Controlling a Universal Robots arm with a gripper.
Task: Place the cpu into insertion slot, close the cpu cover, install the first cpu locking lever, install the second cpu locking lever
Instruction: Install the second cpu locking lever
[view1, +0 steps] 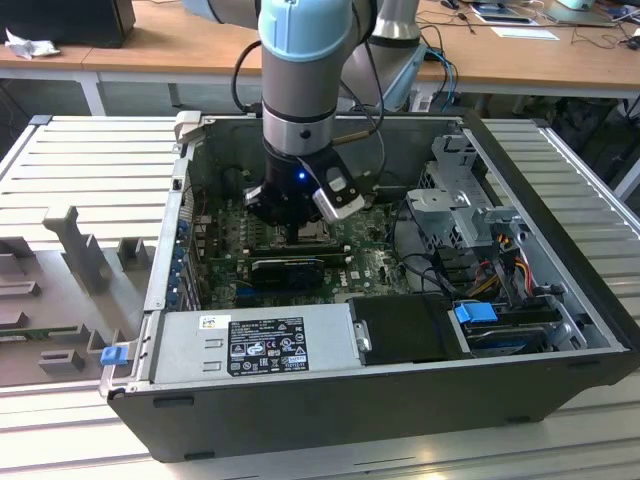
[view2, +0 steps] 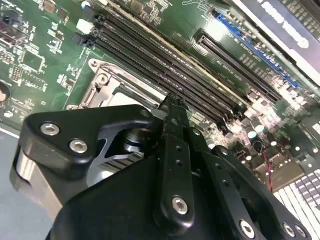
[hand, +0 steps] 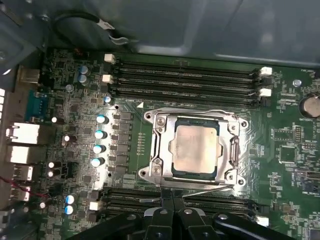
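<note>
Room around the insertion slot (hand: 192, 150) is narrow: we see long memory slots (hand: 185, 80) close along two of its sides, and the walls of the computer case (view1: 560, 210) enclose the board. The cpu (hand: 195, 148) lies in the slot under the closed cpu cover (hand: 235, 150). The fingers (hand: 172, 207) are pressed together, holding nothing, at the cover's edge just beside the cpu.

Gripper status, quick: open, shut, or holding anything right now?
Gripper: fingers shut together, nothing visibly held, tips at the edge of the cpu cover, which lies closed over the cpu in the insertion slot.
</note>
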